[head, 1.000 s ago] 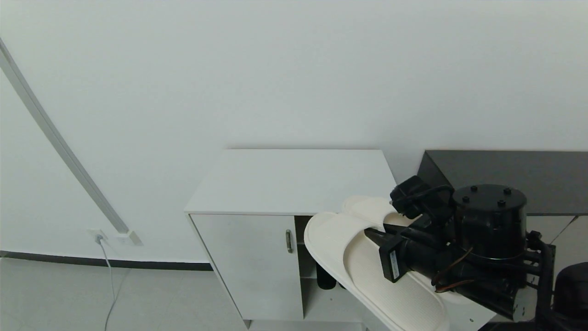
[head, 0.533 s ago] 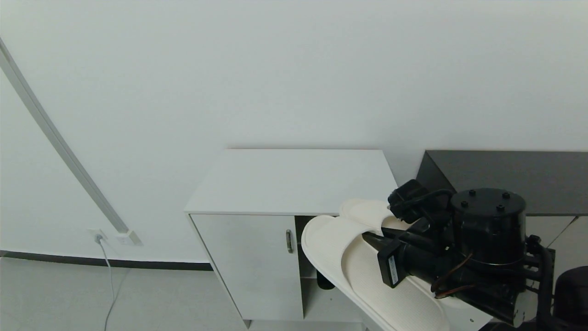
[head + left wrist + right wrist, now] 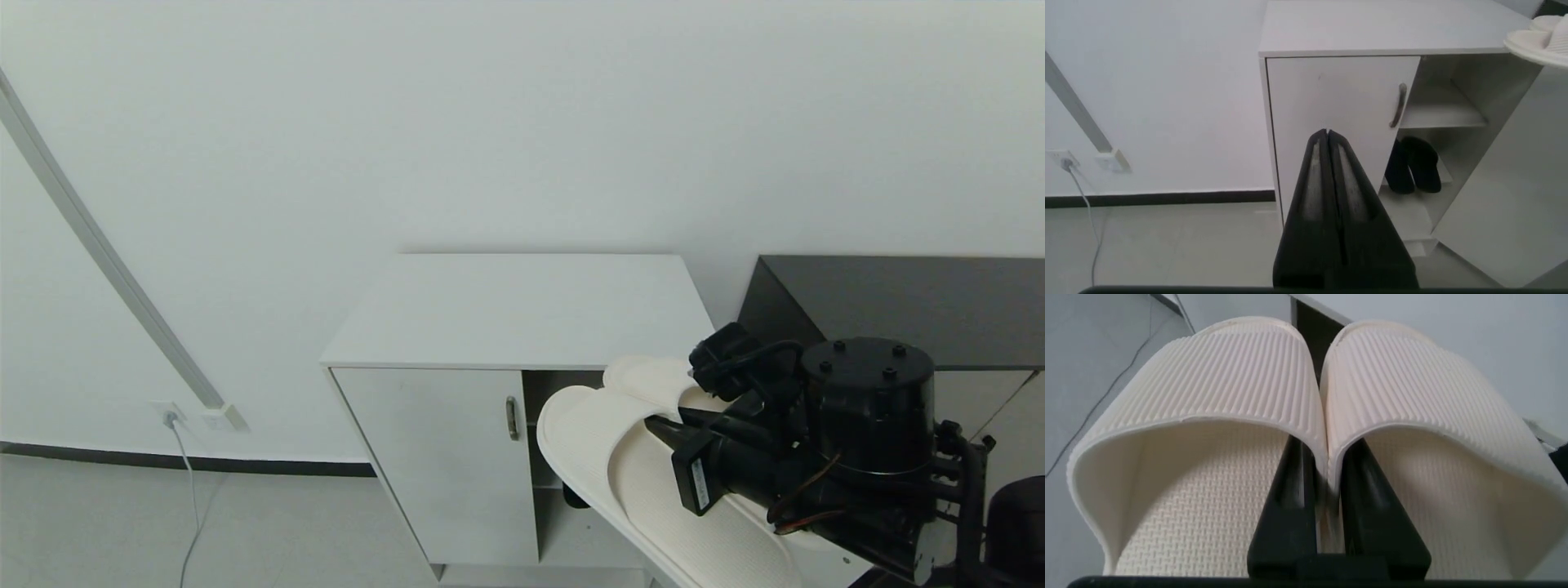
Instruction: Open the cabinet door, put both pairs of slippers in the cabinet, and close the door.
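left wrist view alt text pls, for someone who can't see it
The robot's left hand, shut, points at a white cabinet with one door closed and the other side open. Inside, dark slippers stand under a shelf, and pale slippers show by the cabinet's top edge.

I see the white cabinet (image 3: 514, 310) standing against the far wall, its left door (image 3: 441, 465) shut and its right door (image 3: 1515, 188) swung open toward me. The black slippers (image 3: 1413, 163) sit side by side on a lower shelf inside the open half. The white slippers (image 3: 620, 441), ribbed and open-backed, hang in the air just near and right of that opening. Their toes point toward it, and my right gripper (image 3: 1323, 486) pinches them together by their inner edges.
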`<state>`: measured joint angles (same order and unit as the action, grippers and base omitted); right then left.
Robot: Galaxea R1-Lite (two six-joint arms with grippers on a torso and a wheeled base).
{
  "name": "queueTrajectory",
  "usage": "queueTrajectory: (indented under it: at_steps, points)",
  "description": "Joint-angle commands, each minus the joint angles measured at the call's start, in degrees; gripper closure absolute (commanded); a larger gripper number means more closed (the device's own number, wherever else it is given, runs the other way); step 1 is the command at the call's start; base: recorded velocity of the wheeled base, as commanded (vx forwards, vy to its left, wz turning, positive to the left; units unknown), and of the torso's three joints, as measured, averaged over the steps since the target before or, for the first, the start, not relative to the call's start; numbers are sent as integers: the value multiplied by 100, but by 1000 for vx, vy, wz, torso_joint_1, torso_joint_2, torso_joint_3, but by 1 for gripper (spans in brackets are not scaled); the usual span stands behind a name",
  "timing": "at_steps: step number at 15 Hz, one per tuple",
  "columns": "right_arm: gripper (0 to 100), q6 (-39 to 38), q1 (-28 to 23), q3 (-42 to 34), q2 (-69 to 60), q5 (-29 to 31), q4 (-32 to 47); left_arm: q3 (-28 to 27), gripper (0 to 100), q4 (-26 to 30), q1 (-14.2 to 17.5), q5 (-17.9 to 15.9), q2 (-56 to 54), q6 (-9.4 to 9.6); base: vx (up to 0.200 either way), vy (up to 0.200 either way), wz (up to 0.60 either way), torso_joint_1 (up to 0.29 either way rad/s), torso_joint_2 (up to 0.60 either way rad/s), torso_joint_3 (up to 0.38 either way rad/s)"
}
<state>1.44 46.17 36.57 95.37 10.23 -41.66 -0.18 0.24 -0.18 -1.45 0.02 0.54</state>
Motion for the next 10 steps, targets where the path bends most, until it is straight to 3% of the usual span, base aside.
queueTrajectory:
  at_steps: [1,10]
  points:
    - [100,23,6,-19,-9,-3,-9,1,100,2,1,-4,-2,-1,0,0,0,-159,349,198]
    - [100,32,33,-185,17,14,-334,1,100,2,1,-4,-2,-1,0,0,0,-169,387,217]
